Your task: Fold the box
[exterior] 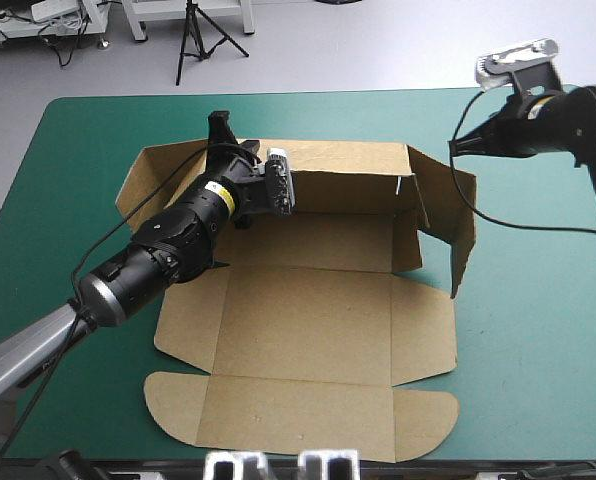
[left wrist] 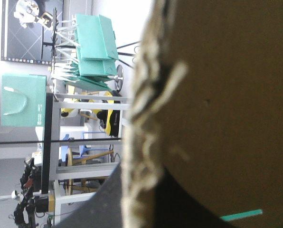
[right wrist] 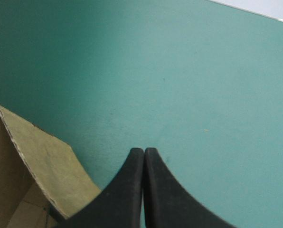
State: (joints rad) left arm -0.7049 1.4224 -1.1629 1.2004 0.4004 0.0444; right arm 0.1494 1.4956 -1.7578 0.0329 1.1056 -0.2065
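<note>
The brown box (exterior: 308, 330) lies spread in the middle of the table, with its back wall and right wall (exterior: 448, 215) raised and its lid flat toward the front edge. My left gripper (exterior: 220, 128) is at the back wall's top edge, a little left of the middle. In the left wrist view the board (left wrist: 227, 95) fills the right half of the picture and its edge runs between the black fingers (left wrist: 96, 206), which are shut on it. My right gripper (exterior: 456, 148) hovers just outside the right wall's top corner. It is shut and holds nothing (right wrist: 144, 152), with the wall's corner (right wrist: 42, 156) beside it.
Bare teal-green cover (exterior: 538, 350) stretches right of the box to the table's right edge, and there is more on the left (exterior: 58, 200). The rounded lid flaps (exterior: 168, 395) reach close to the front edge.
</note>
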